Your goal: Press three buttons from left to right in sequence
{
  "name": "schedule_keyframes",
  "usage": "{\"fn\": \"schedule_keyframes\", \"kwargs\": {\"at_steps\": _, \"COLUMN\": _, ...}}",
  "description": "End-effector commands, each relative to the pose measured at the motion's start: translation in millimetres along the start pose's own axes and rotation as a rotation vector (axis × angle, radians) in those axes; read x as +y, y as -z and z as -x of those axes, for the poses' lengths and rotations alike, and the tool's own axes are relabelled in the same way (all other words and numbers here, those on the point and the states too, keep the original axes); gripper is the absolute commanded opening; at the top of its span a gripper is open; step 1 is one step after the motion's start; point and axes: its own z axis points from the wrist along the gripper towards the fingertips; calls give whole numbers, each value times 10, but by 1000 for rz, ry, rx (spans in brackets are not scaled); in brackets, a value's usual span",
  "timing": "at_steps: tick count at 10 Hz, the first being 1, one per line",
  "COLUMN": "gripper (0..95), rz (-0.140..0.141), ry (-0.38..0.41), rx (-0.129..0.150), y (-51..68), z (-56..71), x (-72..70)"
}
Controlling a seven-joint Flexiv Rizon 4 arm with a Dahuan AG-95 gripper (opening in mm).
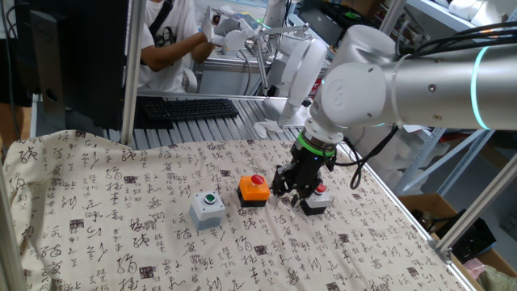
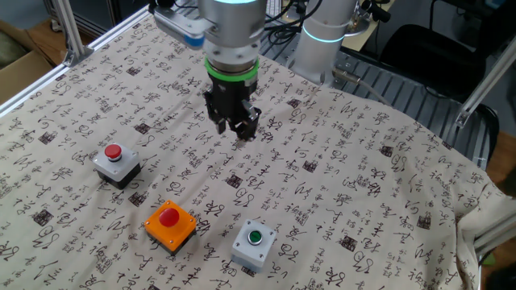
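Three buttons stand in a row on the patterned cloth. The grey box with a green cap (image 1: 208, 208) (image 2: 255, 242) is at one end. The orange box with a red cap (image 1: 254, 188) (image 2: 170, 223) sits in the middle. The black-based grey box with a red cap (image 1: 317, 198) (image 2: 115, 161) is at the other end. My gripper (image 1: 291, 191) (image 2: 234, 129) points down over the cloth. In the other fixed view it hangs well behind the row and touches none of the boxes. A small gap shows between its dark fingertips, with nothing held.
A cloth with printed characters (image 2: 363, 177) covers the table. A keyboard (image 1: 190, 107) and a seated person (image 1: 166, 32) are beyond the far edge. An aluminium post (image 1: 129, 73) stands at the back left. The arm's base (image 2: 322, 40) rises at the table's rim.
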Motion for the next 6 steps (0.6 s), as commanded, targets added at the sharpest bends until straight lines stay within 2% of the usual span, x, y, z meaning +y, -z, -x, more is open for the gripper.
{"fn": "schedule_keyframes", "kwargs": {"at_steps": 1, "gripper": 0, "rz": 43, "ry": -138, "rx": 3, "y": -15, "z": 5, "x": 24}}
{"fn": "schedule_keyframes", "kwargs": {"at_steps": 6, "gripper": 0, "rz": 39, "ry": -139, "rx": 0, "y": -45, "z": 3, "x": 71}}
